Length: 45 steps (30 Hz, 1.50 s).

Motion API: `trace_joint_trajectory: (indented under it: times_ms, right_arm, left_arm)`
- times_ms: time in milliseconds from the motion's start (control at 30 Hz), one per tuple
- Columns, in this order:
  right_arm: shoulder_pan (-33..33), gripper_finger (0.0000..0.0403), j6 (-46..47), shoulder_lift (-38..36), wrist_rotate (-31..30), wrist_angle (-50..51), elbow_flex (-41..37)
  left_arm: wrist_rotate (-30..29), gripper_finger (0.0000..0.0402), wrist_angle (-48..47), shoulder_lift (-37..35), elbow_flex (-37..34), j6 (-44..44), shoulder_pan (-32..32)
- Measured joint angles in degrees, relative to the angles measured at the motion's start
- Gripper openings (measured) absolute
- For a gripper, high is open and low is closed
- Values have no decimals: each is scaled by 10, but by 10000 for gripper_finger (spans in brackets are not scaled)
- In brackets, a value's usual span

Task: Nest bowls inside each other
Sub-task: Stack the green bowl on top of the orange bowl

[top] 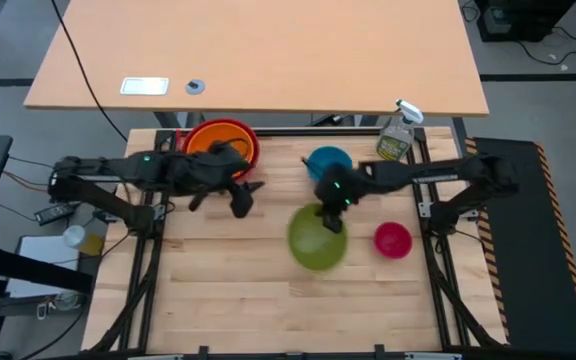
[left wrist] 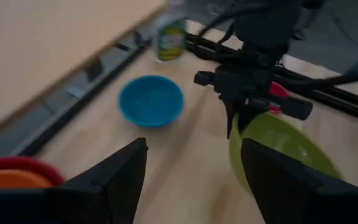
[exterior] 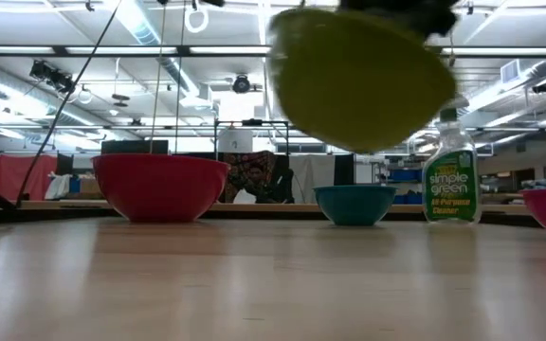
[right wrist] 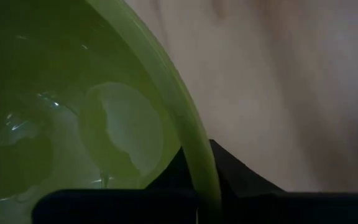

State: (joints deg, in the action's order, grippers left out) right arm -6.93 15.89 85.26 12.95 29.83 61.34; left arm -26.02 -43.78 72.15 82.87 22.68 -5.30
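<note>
My right gripper point(top: 333, 218) is shut on the lime green bowl point(top: 316, 240), which hangs tilted in the air above the middle of the table point(exterior: 363, 80). The orange bowl point(top: 218, 140) sits inside the red bowl point(top: 252, 150) at the far left. The blue bowl point(top: 329, 160) stands on its base at the far middle, and the pink bowl point(top: 392, 240) to the right of the green one. My left gripper point(top: 238, 197) hovers open just in front of the red bowl, its fingers empty point(left wrist: 194, 180). My right gripper holds the green bowl by its rim point(right wrist: 191, 146), on the side toward the table's far edge. One finger point(right wrist: 235, 171) is outside the wall and the other inside. The fingers slant down from above. The bowl hangs tilted below them, clear of the table.
A clear spray bottle point(top: 398, 135) with greenish liquid stands at the far right corner, beside the blue bowl. The near half of the wooden table point(top: 268, 310) is bare. A larger tan desk point(top: 268, 50) lies beyond the far edge.
</note>
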Motion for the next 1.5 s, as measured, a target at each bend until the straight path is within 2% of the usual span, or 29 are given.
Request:
trace_joint_trajectory:
  times_ms: [233, 567, 700, 867, 1033, 1167, 1333, 1433, 1500]
  right_arm:
    - [-60, 24, -82, 152, 25, -6, 205]
    - [-118, 26, -89, 357, 65, -11, 513]
    - [-131, 27, -80, 431, 65, -10, 616]
    - [-144, 27, -79, 514, 37, -18, 726]
    - [-160, 28, -21, 560, 18, -110, 726]
    - [-172, 28, 20, 588, 1, -148, 726]
    - [-179, 28, 40, 586, 1, -120, 725]
    - [-178, 28, 34, 565, -24, -93, 725]
    - [-176, 28, 23, 546, -36, -74, 725]
  left_arm:
    - [-45, 265, -58, -57, 0, 8, 3]
    - [-75, 265, -114, -102, 0, 65, 4]
    - [-76, 265, -114, -104, 0, 65, 4]
    - [-77, 265, -128, -104, 0, 64, 4]
    - [-78, 265, -179, -103, 0, 98, 4]
    - [-89, 265, -284, -103, 0, 192, 4]
    - [-110, 258, -415, -103, 0, 309, 43]
    - [-120, 247, -428, -103, 0, 316, 88]
    - [-105, 239, -428, -98, 0, 302, 128]
